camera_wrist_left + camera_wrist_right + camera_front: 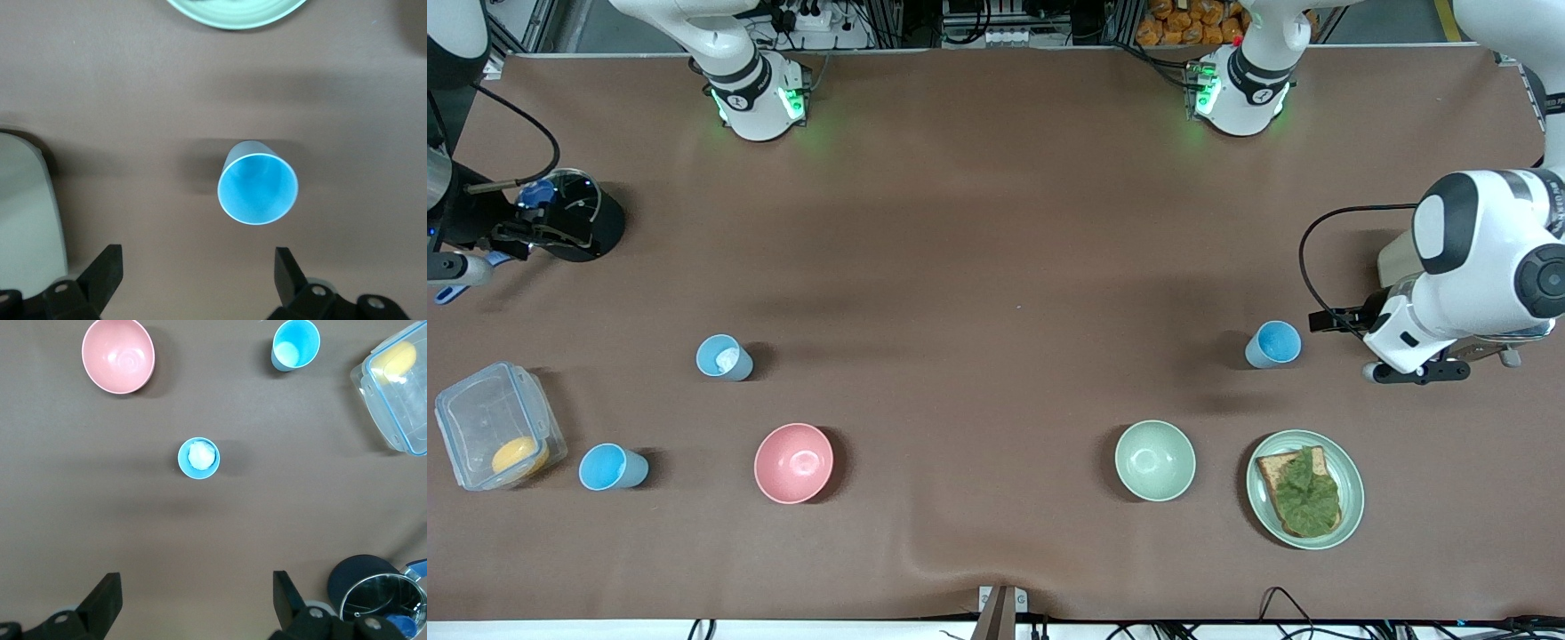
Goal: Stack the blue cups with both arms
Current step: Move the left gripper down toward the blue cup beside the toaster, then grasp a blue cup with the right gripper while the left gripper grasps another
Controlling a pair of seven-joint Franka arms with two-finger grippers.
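I hold my left gripper point(195, 280) up over the brown table point(996, 267) at the left arm's end, its fingers spread wide with nothing between them. Just below it stands a blue cup point(257, 186), upright and holding nothing, its mouth open to my wrist camera. In the front view that same cup sits just beside my left arm, farther from the front camera than the green plate point(1352, 484).

My right gripper point(195, 603) hangs high over the right arm's end of the table, also spread open and holding nothing. Under it is a second blue cup with a white patch inside point(198, 458), upright. A third blue cup point(295, 344) stands nearer the front camera, just beside the clear plastic box point(400, 393). That box has a blue-trimmed rim and a yellow round thing in one corner. The three cups are well apart; none is stacked in another.

Between the cups, the pink bowl point(793, 462) and the pale green bowl point(1154, 460) both sit upright with nothing in them. The green plate carries a slice of toast point(1272, 467) with a green leaf point(1307, 493) laid on it. A black pot point(583, 215) stands near my right gripper, with something blue at its rim; what it holds I cannot tell.
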